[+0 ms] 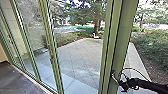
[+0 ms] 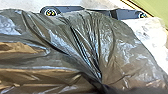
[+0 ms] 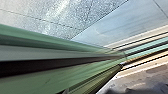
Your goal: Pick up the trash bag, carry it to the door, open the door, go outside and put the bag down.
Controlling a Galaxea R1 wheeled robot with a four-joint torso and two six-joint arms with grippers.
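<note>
Well, the trash bag (image 2: 110,47) bunches; right end effector (image 1: 122,84) by green post (image 1: 125,32) — can't tell either grip.

Obstacle: green post (image 1: 123,37) beside right arm (image 1: 147,83) | passage leftward (open or glazed): unclear

Indoor edge of a building, glazed entrance: green-framed glass panels (image 1: 51,50) over dark smooth floor (image 1: 18,80); beyond, paved yard (image 1: 77,57), shrubs (image 1: 155,47), tree trunk (image 1: 97,20). Building type unclear.
</note>
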